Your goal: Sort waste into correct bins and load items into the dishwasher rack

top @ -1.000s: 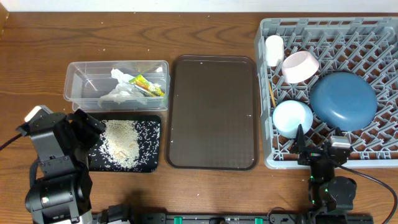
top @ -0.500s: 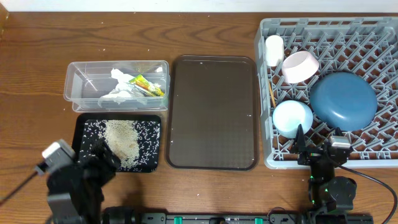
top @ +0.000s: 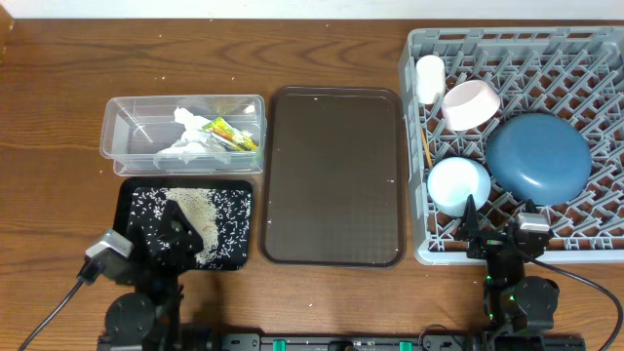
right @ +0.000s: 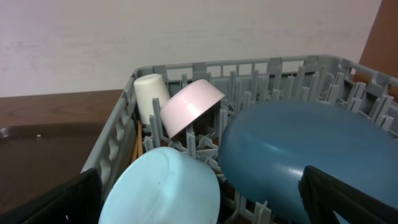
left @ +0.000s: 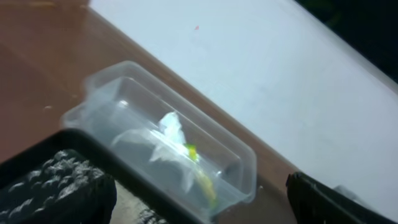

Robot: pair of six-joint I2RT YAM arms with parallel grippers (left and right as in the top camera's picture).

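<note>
Left gripper [top: 164,237]: jaws apart, high over black tray [top: 123,200] | right gripper [top: 500,234]: jaws apart, at rack [top: 585,255] front

A brown wooden table [top: 58,97] is being shown under the left gripper [top: 168,239] and the right gripper [top: 500,234]. It is being lit evenly, and its grain lines are being seen running sideways. Ahead of both grippers, past the table's far edge, a plain white wall [right: 186,31] is being seen.
</note>
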